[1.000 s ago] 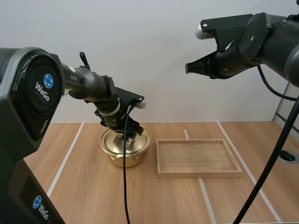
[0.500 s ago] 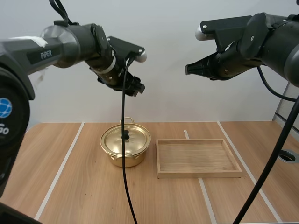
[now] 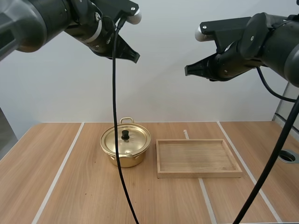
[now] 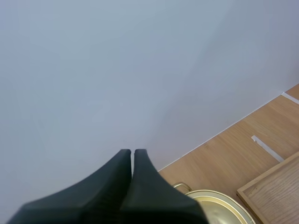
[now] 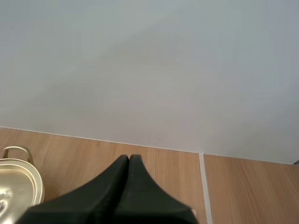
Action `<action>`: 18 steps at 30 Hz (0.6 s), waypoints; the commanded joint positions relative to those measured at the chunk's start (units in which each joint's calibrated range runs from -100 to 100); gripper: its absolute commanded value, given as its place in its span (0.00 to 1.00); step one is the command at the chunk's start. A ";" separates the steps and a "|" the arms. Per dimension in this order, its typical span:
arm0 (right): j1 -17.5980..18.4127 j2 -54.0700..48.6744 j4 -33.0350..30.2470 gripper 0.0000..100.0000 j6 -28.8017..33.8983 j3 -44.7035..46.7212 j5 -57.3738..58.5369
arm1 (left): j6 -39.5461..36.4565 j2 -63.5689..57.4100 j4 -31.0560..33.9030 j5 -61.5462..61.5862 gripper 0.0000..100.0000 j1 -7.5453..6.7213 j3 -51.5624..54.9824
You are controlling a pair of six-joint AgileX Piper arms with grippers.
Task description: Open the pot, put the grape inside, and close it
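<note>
Left pincer is clenched on nothing, fingers pressed into one dark wedge, hanging high over the tabletop. Right pincer is clenched and empty too, up at its 3 o'clock, tip pointing back toward it. Farther off, the gold pot sits with its lid on. The wooden tray lies just beside it at the pot's 3 o'clock.

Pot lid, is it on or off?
On: the lid sits flat on the gold pot, its black knob upright in the middle.
</note>
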 commanded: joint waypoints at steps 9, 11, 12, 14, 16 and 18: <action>-0.26 -1.07 6.95 0.00 0.10 0.03 5.58 | -1.27 -3.66 1.04 5.06 0.00 -0.10 -0.48; -0.26 -1.07 6.66 0.00 0.10 0.19 5.12 | -6.12 -4.15 2.27 4.60 0.00 -0.10 -0.09; -0.26 -1.07 6.12 0.00 0.10 0.19 4.06 | -10.71 -4.90 4.00 1.53 0.00 -0.10 0.82; -0.26 -1.83 5.95 0.00 0.10 1.13 0.32 | -18.87 -6.98 8.86 -6.86 0.00 -0.10 3.63; -0.26 -3.43 5.95 0.00 0.10 4.00 -7.04 | -24.95 -9.86 14.72 -14.51 0.00 -0.10 8.02; -0.26 -4.93 5.31 0.00 0.10 7.74 -13.65 | -28.92 -12.49 20.33 -19.44 0.00 -0.10 12.77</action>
